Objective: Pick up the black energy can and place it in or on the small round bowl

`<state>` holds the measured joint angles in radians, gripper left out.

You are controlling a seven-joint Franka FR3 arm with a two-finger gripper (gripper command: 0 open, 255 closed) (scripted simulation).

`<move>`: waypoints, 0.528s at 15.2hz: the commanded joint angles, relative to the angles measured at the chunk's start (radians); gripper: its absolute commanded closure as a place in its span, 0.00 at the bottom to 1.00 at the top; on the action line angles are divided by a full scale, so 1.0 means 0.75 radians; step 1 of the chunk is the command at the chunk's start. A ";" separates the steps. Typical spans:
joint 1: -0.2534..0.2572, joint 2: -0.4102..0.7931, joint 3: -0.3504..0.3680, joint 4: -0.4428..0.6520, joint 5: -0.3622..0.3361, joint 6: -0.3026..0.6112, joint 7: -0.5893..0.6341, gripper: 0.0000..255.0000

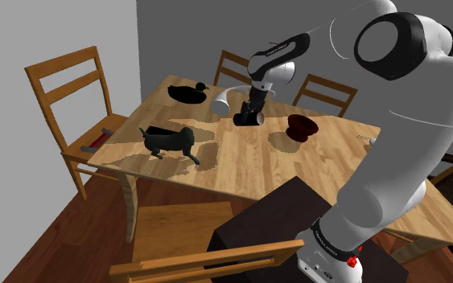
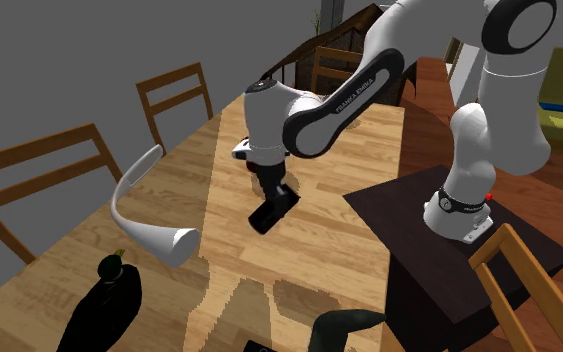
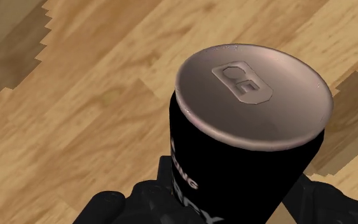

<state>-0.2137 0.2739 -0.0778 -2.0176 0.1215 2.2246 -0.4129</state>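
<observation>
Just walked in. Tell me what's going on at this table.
The white arm has its jaws shut on the black can, holding it tilted over the wooden table. The dark red bowl, where the can should go, sits apart from it toward the shoulder view's right. So the can is grasped but not yet delivered.

Dining room in a home.
A long wooden dining table (image 1: pixel 240 161) stands ringed by ladder-back wooden chairs (image 1: pixel 63 61) on a dark plank floor (image 1: pixel 39 241), with plain grey walls (image 1: pixel 55 24) behind.
</observation>
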 commanded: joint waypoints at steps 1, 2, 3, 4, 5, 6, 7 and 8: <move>0.001 -0.024 -0.001 0.007 -0.005 -0.030 0.005 1.00; 0.001 -0.034 -0.002 0.012 -0.007 -0.045 0.007 1.00; 0.002 -0.044 -0.003 0.018 -0.009 -0.061 0.010 1.00; 0.002 -0.053 -0.003 0.025 -0.011 -0.077 0.012 1.00; 0.002 -0.062 -0.004 0.031 -0.013 -0.092 0.014 1.00; 0.002 -0.072 -0.004 0.038 -0.015 -0.108 0.016 1.00; 0.002 -0.080 -0.005 0.045 -0.017 -0.124 0.018 1.00; 0.002 -0.089 -0.005 0.053 -0.018 -0.140 0.020 1.00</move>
<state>-0.2116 0.2162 -0.0811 -1.9818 0.1092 2.1321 -0.3986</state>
